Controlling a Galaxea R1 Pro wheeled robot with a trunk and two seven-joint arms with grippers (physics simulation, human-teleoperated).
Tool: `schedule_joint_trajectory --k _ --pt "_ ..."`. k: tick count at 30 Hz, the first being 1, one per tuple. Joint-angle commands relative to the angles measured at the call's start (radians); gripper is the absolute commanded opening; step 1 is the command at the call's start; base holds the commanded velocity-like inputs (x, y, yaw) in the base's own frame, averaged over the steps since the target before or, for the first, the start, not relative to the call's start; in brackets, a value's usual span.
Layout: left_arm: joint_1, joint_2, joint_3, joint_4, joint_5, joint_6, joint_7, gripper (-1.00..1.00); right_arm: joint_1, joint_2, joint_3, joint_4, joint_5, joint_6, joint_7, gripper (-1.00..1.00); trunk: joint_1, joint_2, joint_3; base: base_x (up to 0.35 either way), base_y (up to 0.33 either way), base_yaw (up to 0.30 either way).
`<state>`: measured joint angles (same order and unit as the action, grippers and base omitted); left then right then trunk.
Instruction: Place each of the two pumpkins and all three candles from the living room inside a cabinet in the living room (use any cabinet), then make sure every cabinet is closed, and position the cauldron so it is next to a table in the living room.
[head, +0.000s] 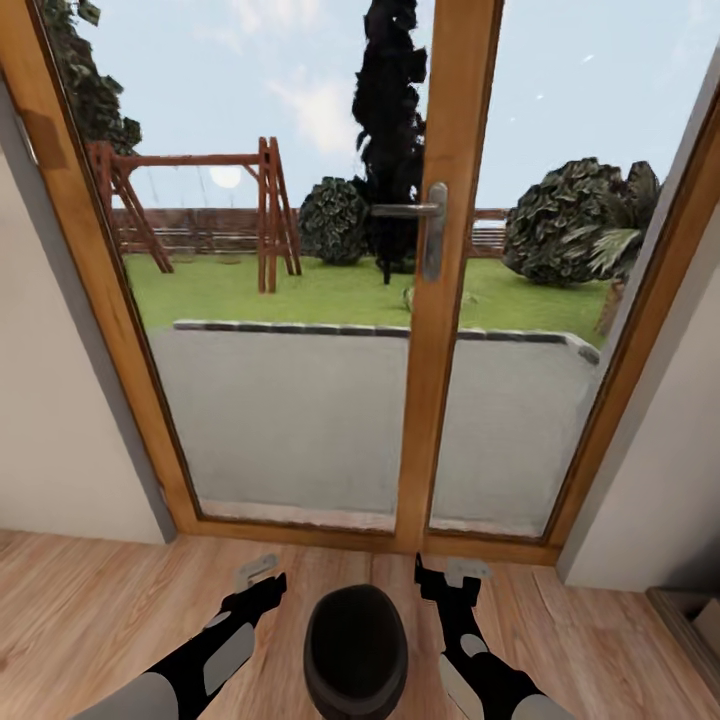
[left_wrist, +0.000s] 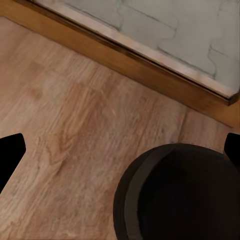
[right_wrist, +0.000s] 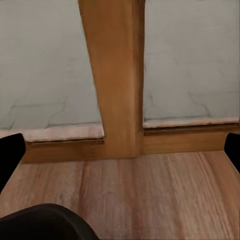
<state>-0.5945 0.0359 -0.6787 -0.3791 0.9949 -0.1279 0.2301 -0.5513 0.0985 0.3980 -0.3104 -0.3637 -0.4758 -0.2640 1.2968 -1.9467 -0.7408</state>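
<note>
Head view: cauldron (head: 355, 650) on the floor (head: 90, 610) before the glass door (head: 440, 300), between left pincer (head: 262, 576) and right pincer (head: 452, 578), equally near. Left wrist: cauldron (left_wrist: 180, 195) beside the spread, empty fingers (left_wrist: 10, 152). Right wrist: fingers (right_wrist: 10, 152) apart; dark rim (right_wrist: 45, 222) probably the cauldron.

wood-grain plank floor (head: 100, 620) – satin; varnished wood door frame (head: 450, 300); brushed metal handle (head: 432, 228); matt black cauldron (head: 355, 650).

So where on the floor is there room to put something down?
Bare wooden floor stretches left of the left gripper, up to the glass door's frame. More lies right of the right gripper. Between the grippers it's crowded: a round black thing sits there.
</note>
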Motion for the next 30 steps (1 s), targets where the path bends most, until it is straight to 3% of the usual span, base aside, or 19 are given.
schedule_joint_trajectory --k 1,7,14,17,19,20,25,27,30 --pt "-0.001 0.001 -0.009 -0.002 0.008 -0.004 0.006 1.00 -0.001 0.000 0.008 0.001 -0.005 -0.003 -0.008 1.00 0.000 0.000 -0.001 0.268 0.000 0.000" --pt "-0.001 0.001 -0.008 -0.005 0.007 -0.005 0.006 1.00 -0.001 0.000 0.010 0.001 -0.004 -0.003 -0.008 1.00 0.000 0.000 -0.001 0.073 0.000 0.000" --pt "-0.001 0.000 -0.010 -0.006 0.009 0.002 0.009 1.00 -0.001 0.000 0.007 -0.001 -0.006 -0.005 -0.008 1.00 0.027 -0.049 -0.023 0.003 0.000 0.000" --pt "-0.001 -0.018 -0.013 -0.005 0.007 0.057 0.012 1.00 -0.001 0.000 0.008 -0.001 -0.006 -0.004 -0.008 1.00 0.039 -0.070 -0.032 0.000 0.000 0.000" --pt "-0.001 -0.041 -0.013 -0.005 0.004 0.146 0.017 1.00 -0.001 0.001 0.008 -0.004 -0.007 0.008 -0.010 1.00 0.046 -0.084 -0.039 0.000 0.000 0.000" --pt "-0.001 -0.056 -0.013 -0.005 0.002 0.202 0.018 1.00 -0.002 0.008 0.007 -0.008 -0.007 0.043 -0.012 1.00 0.050 -0.091 -0.042 0.000 0.000 0.000" --pt "-0.001 -0.084 -0.013 -0.007 -0.002 0.277 0.039 1.00 -0.004 0.028 0.005 -0.044 -0.007 0.260 -0.013 1.00 0.069 -0.126 -0.057 0.000 0.000 0.000" --pt "0.000 -0.089 -0.012 -0.010 -0.002 0.289 0.075 1.00 -0.006 0.032 0.004 -0.076 -0.009 0.345 -0.015 1.00 0.077 -0.140 -0.064 0.000 0.000 0.000" --pt "-0.035 -0.103 -0.011 -0.018 -0.003 0.372 0.142 1.00 -0.030 0.033 0.001 -0.111 -0.013 0.497 -0.018 1.00 0.089 -0.161 -0.073 0.000 0.000 0.000"
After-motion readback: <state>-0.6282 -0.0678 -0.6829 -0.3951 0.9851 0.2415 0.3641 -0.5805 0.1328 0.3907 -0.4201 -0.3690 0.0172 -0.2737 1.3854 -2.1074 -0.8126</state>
